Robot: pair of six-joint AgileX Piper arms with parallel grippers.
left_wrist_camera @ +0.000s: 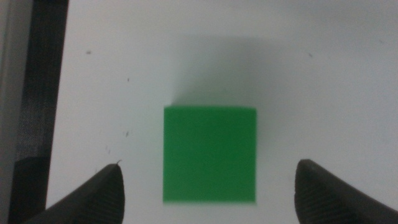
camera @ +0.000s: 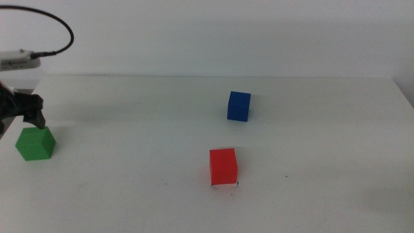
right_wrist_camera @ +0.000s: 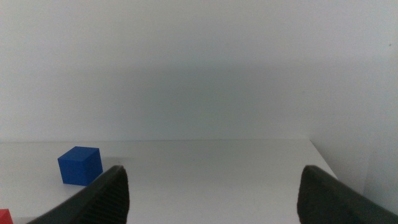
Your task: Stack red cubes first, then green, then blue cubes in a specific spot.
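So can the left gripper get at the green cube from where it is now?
Probably yes. The left gripper hangs right over the green cube, jaws open wider than the cube, with bare table on both sides.

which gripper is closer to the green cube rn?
Left. The left gripper hangs right above the green cube at the table's left edge, jaws open either side of it. The right gripper is out of the middle view, open, facing the back wall.

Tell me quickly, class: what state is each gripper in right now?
Left gripper: open, jaws either side of the green cube, holding nothing.
Right gripper: open, empty, waiting out of the middle view.
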